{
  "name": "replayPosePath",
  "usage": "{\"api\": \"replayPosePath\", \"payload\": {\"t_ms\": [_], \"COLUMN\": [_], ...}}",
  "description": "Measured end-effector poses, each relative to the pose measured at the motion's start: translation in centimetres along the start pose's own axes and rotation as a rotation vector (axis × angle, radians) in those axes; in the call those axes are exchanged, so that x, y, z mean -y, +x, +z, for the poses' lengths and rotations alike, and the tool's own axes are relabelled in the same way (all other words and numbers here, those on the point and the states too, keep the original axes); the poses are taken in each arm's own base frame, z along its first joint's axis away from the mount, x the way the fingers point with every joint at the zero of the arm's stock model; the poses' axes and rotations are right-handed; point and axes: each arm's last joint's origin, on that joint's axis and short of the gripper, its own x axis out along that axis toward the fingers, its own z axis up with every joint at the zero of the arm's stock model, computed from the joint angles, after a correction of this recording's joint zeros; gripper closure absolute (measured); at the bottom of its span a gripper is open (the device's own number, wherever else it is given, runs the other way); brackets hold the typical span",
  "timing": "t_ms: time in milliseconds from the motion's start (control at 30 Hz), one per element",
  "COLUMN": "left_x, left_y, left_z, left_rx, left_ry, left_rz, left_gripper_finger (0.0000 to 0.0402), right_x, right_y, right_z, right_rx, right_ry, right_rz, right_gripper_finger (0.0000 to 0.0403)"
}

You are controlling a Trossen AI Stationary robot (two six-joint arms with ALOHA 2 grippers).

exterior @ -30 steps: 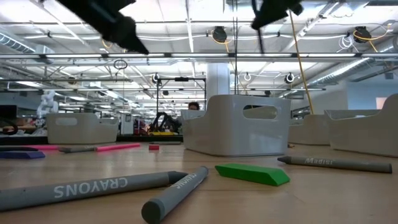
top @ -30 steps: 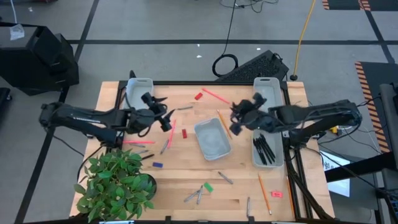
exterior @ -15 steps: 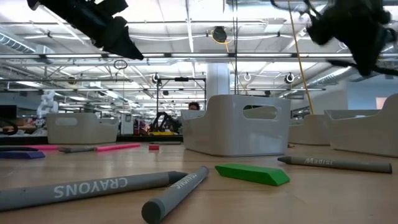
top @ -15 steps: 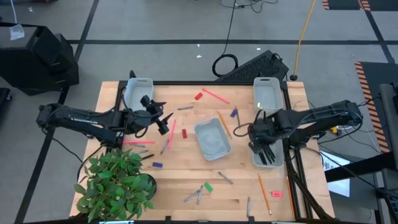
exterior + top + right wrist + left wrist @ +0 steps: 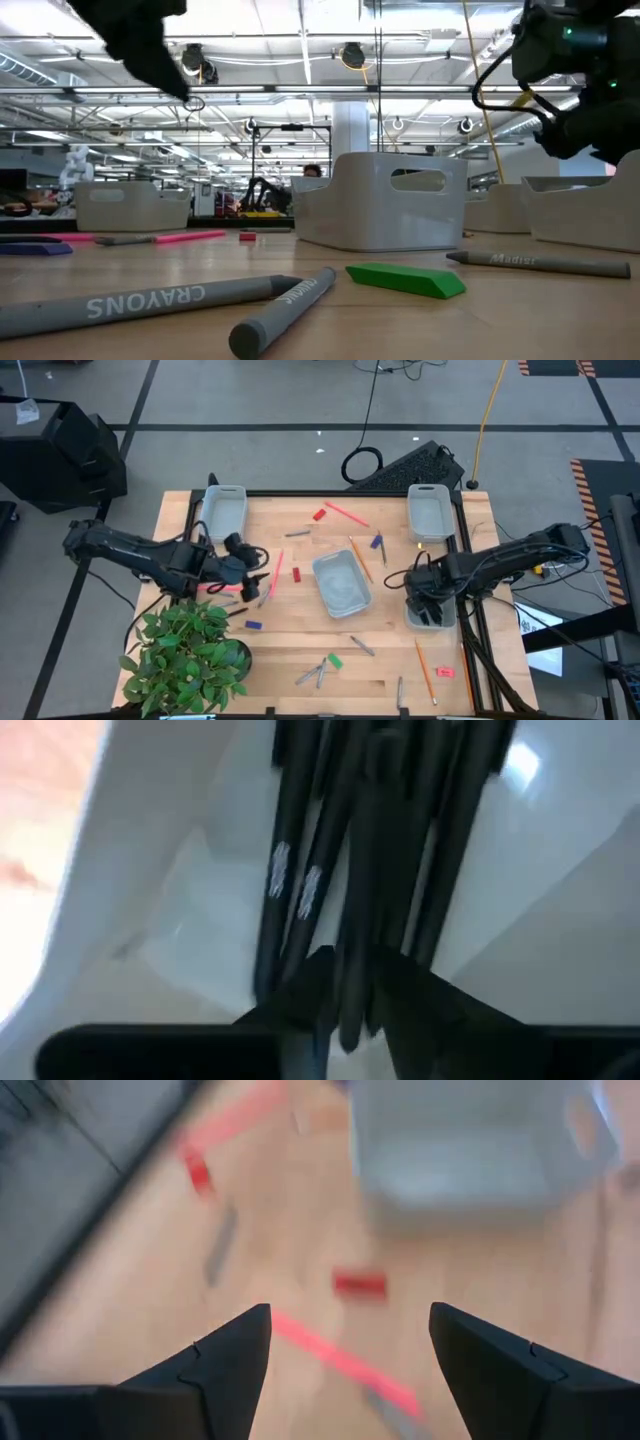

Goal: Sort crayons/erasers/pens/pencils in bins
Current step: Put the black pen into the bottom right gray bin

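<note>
My right gripper point(image 5: 425, 600) is low inside the right-hand bin point(image 5: 410, 612), shut on a black pen point(image 5: 355, 935) above several other pens point(image 5: 290, 870). My left gripper point(image 5: 252, 575) hovers open left of centre, above a pink pencil point(image 5: 340, 1360) and a red eraser point(image 5: 358, 1283) that lie flat on the table. An empty bin point(image 5: 340, 582) stands at the centre, and two more bins point(image 5: 225, 510) point(image 5: 430, 510) stand at the far edge. Grey crayons point(image 5: 130, 300) and a green eraser point(image 5: 405, 278) lie near the front edge. My right gripper pinches one black pen point(image 5: 352, 960) between its two fingers point(image 5: 300, 1000), coming from above into the bin. The pen runs out past the fingertips in line with the pens lying there. Whether it rests on them, I cannot tell.
A potted plant point(image 5: 185, 655) stands at the near left corner. An orange pencil point(image 5: 360, 558), a blue eraser point(image 5: 253, 625) and more crayons point(image 5: 320, 672) and erasers are scattered over the wood. A second orange pencil point(image 5: 424, 670) lies near the right front.
My right gripper has carried the pen from near the table's centre toward the right and near edges and gone down into the bin of pens. My left gripper has drifted toward the near left and lower, staying open.
</note>
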Motion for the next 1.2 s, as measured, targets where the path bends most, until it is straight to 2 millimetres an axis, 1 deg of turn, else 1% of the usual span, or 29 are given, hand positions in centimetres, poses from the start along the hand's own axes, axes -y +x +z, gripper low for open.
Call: {"api": "replayPosePath", "payload": {"t_ms": [100,200,267,367,433,567,667,800,900,1100,1200], "left_x": [-0.4,-0.5,-0.3,0.7,1.4,2.5,2.8,3.0,3.4,3.8,4.1], "left_y": [0.0,0.3,0.8,2.2,3.4,5.6,6.9,8.4,9.3,11.1,11.8], "left_z": [-1.8,-3.1,-3.7,-4.1,-4.4,-5.3,-5.6,-5.6,-5.7,-6.7,-7.0], "left_rx": [-0.275,-0.510,-0.652,-0.798,-0.899,-1.078,-1.129,-1.100,-1.085,-1.160,-1.169], "left_ry": [-0.045,-0.130,-0.142,-0.159,-0.184,-0.204,-0.197,-0.213,-0.223,-0.212,-0.204], "left_rz": [0.004,0.017,0.022,-0.028,-0.046,-0.025,-0.020,-0.003,-0.008,0.035,0.019], "left_gripper_finger": [0.0128,0.0128,0.0128,0.0128,0.0128,0.0128,0.0128,0.0128,0.0129,0.0129,0.0129], "right_x": [0.1,-0.1,-0.5,-1.2,-1.5,-1.7,-1.7,-1.5,-1.3,-1.0,-1.1], "right_y": [-0.6,-2.0,-3.2,-4.9,-5.7,-6.6,-7.1,-7.5,-7.8,-8.1,-8.1], "right_z": [0.0,-0.2,-0.5,-0.9,-1.0,-1.2,-1.4,-1.7,-2.0,-2.3,-2.5], "right_rx": [0.113,0.258,0.374,0.576,0.690,0.826,0.869,0.888,0.894,0.898,0.894], "right_ry": [-0.030,-0.066,-0.099,-0.176,-0.231,-0.310,-0.355,-0.390,-0.397,-0.402,-0.400], "right_rz": [-0.048,-0.068,-0.053,-0.015,0.009,0.050,0.071,0.105,0.126,0.162,0.174], "right_gripper_finger": [0.0305,0.0289,0.0282,0.0279,0.0279,0.0278,0.0278,0.0278,0.0278,0.0277,0.0277]}}
